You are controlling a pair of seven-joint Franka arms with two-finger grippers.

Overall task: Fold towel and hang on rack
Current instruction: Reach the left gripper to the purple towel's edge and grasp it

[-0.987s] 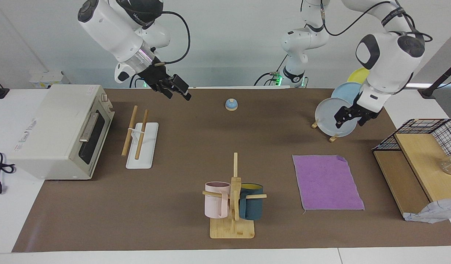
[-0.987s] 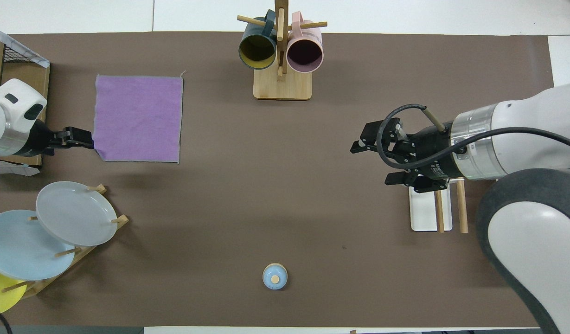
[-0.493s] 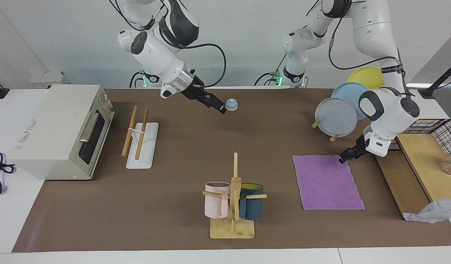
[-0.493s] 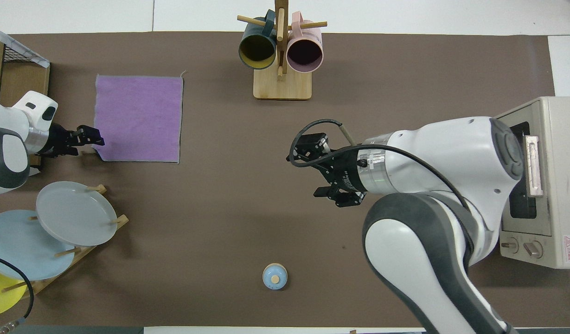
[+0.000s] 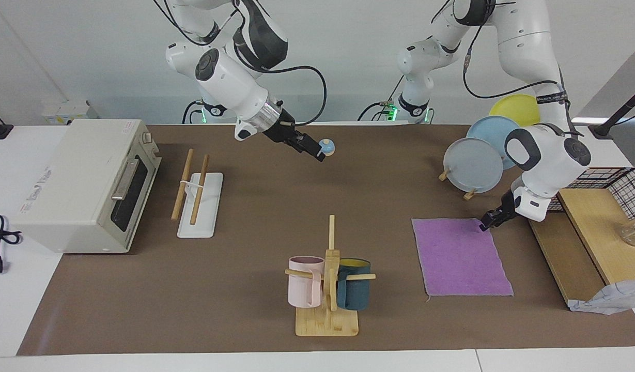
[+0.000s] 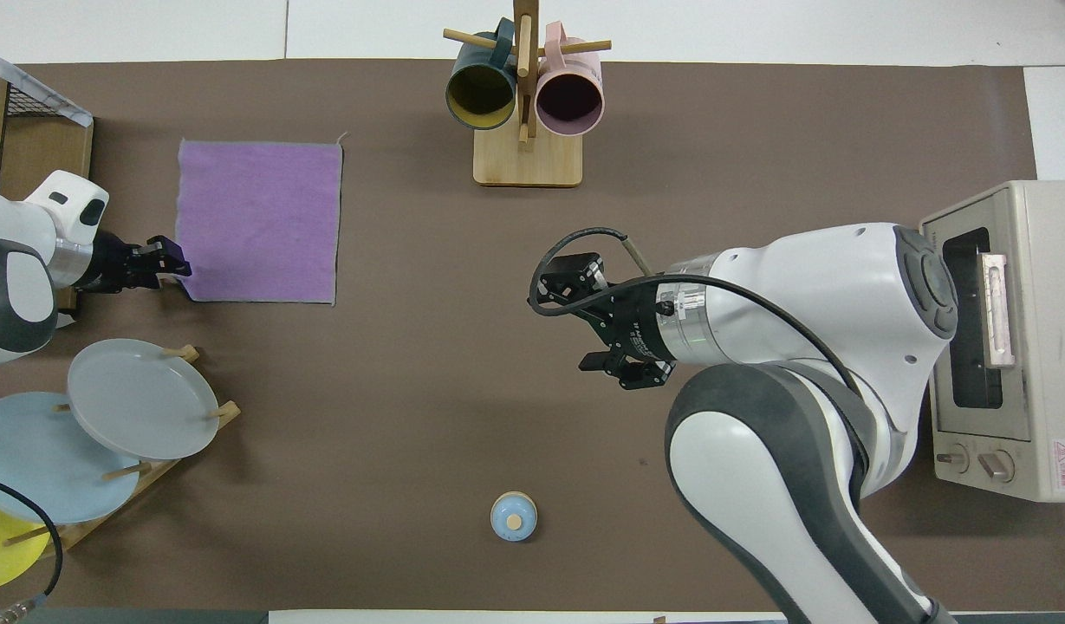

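Observation:
The purple towel (image 5: 459, 256) lies flat on the brown mat toward the left arm's end; it also shows in the overhead view (image 6: 259, 221). My left gripper (image 5: 486, 225) is low at the towel's corner nearer to the robots (image 6: 170, 264). The rack (image 5: 198, 199), two wooden rods over a white base, stands beside the toaster oven; my right arm hides it in the overhead view. My right gripper (image 5: 317, 152) is open and empty, up in the air over the middle of the mat (image 6: 584, 319).
A toaster oven (image 5: 84, 181) stands at the right arm's end. A mug tree (image 5: 327, 281) with a pink and a teal mug stands farthest from the robots. A blue bell (image 5: 327, 147), a plate stand (image 5: 475, 165), a wooden shelf (image 5: 591, 227) with a wire basket and a white-blue cloth (image 5: 612, 299) are also there.
My left gripper came down to the towel's corner. My right gripper swung from over the rack toward the middle of the mat.

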